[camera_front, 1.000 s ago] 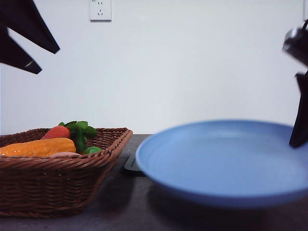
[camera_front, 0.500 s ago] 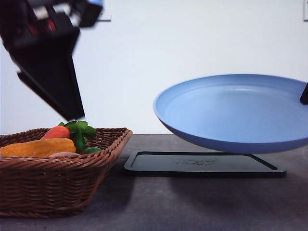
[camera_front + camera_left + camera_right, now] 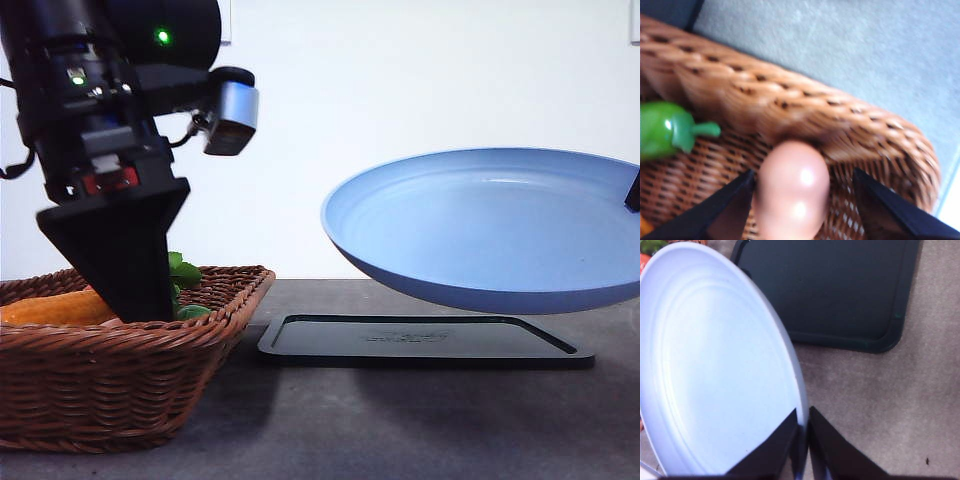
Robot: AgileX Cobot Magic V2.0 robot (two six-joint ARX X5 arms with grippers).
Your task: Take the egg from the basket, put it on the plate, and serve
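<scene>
The small pinkish-brown egg point(image 3: 791, 192) lies inside the dark woven wicker basket point(image 3: 120, 385), close against its braided rim, between the spread-apart fingers of the left pincer point(image 3: 802, 210), which points steeply down. The right pincer point(image 3: 801, 440) clamps the large blue plate's point(image 3: 490, 225) rim, holding it tilted above the flat black tray point(image 3: 420, 338) and grey worktop point(image 3: 400, 425).

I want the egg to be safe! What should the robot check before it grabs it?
1. Egg sits between the left pincer's fingers: ok.
2. Left pincer open wide enough: ok.
3. Fingers touching the egg: cannot tell.
4. Green pepper out of the way: ok.
5. Right pincer pinching the plate rim: ok.
6. Plate held level above the tray: not ok, slightly tilted.
</scene>
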